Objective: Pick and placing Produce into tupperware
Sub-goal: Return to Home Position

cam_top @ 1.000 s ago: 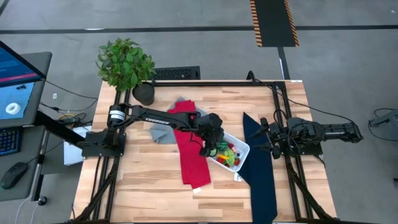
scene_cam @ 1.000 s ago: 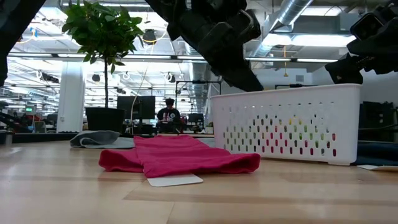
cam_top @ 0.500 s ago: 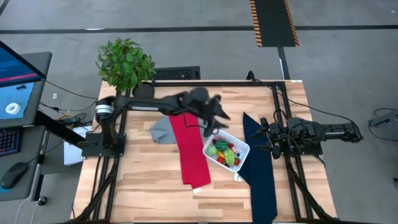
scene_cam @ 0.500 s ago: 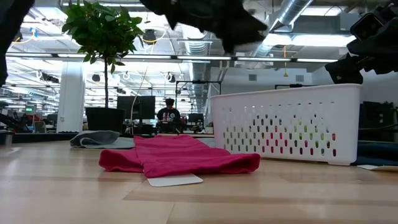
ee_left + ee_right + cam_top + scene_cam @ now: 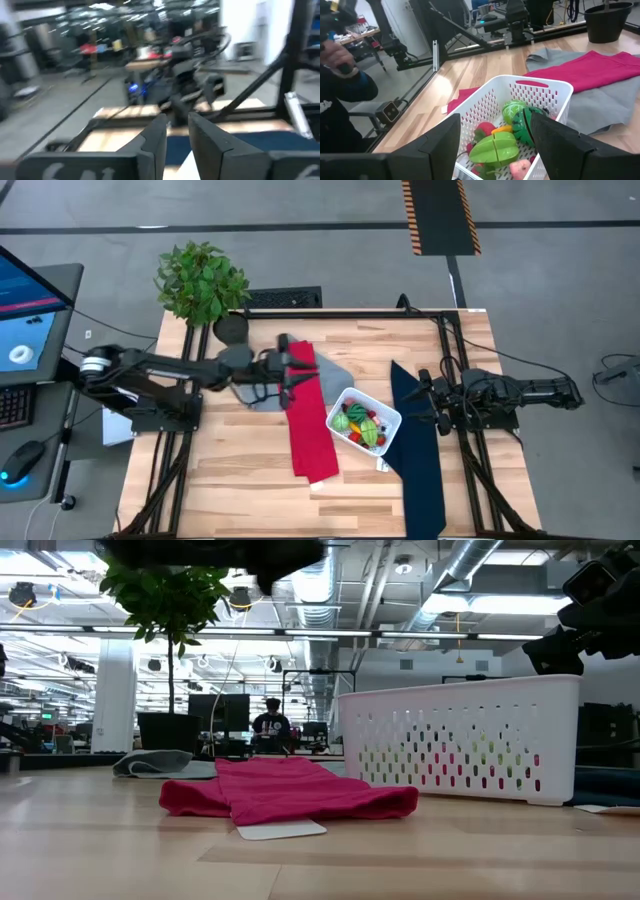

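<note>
Several toy produce (image 5: 360,423) pieces lie in the tupperware (image 5: 392,418) at frame centre on the worktop (image 5: 230,470). They look light, hard and slick, best pinched across the middle. Upper-left of it hangs the left pincer (image 5: 288,373), narrow and empty; the right pincer (image 5: 424,404), wide, waits at its right.

The pale wooden plank counter (image 5: 230,480) looks smooth, with a soft sheen. The small white perforated plastic tub (image 5: 485,107) is matt, and the little toy fruits and vegetables (image 5: 495,149) in it are glossy plastic. The long red cloth (image 5: 308,430), long navy cloth (image 5: 420,480) and grey cloth (image 5: 332,372) are soft matt fabric.
</note>
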`<state>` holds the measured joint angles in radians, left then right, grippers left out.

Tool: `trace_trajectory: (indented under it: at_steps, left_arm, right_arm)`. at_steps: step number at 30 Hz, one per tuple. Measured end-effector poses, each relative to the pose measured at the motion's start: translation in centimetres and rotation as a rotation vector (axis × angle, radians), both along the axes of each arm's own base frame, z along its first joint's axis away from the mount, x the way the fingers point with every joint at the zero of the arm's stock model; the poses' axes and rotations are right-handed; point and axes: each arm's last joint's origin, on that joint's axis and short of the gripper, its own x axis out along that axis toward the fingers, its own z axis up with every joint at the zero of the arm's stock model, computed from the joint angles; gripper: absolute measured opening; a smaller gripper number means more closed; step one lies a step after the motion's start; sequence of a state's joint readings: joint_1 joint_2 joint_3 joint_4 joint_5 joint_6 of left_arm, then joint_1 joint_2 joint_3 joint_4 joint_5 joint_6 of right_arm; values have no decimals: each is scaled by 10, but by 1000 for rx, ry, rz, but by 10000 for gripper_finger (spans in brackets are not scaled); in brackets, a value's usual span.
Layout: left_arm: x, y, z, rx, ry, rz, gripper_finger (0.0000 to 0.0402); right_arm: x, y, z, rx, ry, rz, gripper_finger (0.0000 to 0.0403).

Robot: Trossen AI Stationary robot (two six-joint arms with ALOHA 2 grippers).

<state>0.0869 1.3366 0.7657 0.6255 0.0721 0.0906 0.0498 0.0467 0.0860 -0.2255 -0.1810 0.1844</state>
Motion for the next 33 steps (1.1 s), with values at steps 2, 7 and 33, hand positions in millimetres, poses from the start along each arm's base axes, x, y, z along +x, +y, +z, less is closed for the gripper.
trace_trajectory:
  at_steps: [2, 7, 33]
  left_arm:
    - [-17, -7, -9, -11, 27, 41, 63]
    - [-54, -35, -23, -19, 93, -48, 51]
    - [-178, -57, -48, -61, 38, 91, 50]
  right_arm:
    - [0, 0, 0, 0, 0, 0, 265]
    - [0, 0, 0, 0, 0, -1, 265]
    - [0, 0, 0, 0, 0, 1, 265]
